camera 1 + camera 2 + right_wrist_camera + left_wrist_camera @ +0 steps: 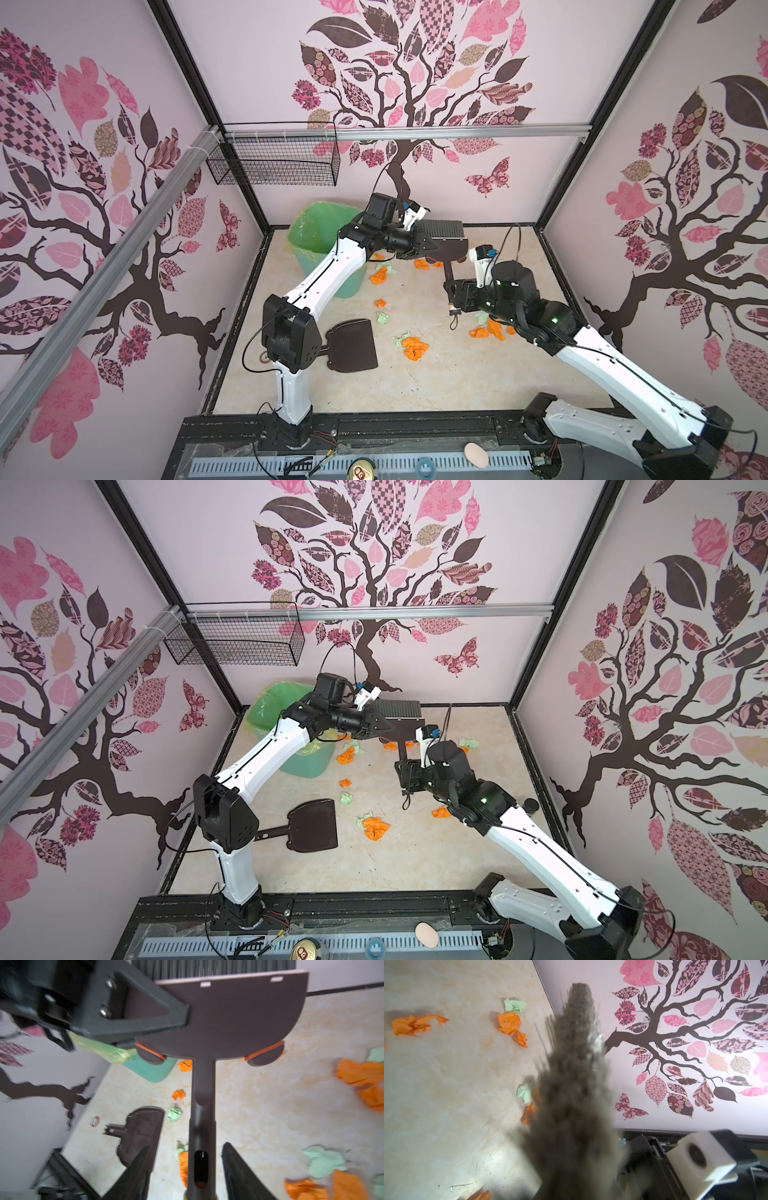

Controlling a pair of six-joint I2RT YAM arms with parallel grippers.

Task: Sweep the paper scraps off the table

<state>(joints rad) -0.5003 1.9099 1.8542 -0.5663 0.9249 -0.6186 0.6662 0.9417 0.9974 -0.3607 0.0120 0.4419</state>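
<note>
Orange and mint paper scraps [415,348] [374,828] [509,1023] [359,1073] lie scattered over the middle and back of the beige table [457,374]. A dark brown hand brush [453,249] [405,729] [239,1012] hangs in the air above them, bristles toward the back wall. My left gripper [428,247] [384,727] is clamped on the edge of its head plate. In the left wrist view blurred bristles [575,1084] hide the jaws. My right gripper [452,291] [405,775] [187,1145] stands open, its fingers either side of the brush handle [202,1126] with gaps.
A dark dustpan [353,345] [313,825] [141,1132] lies flat at the table's left. A bin with a green liner [320,241] [270,712] stands at the back left under my left arm. A wire basket [274,166] hangs on the back rail.
</note>
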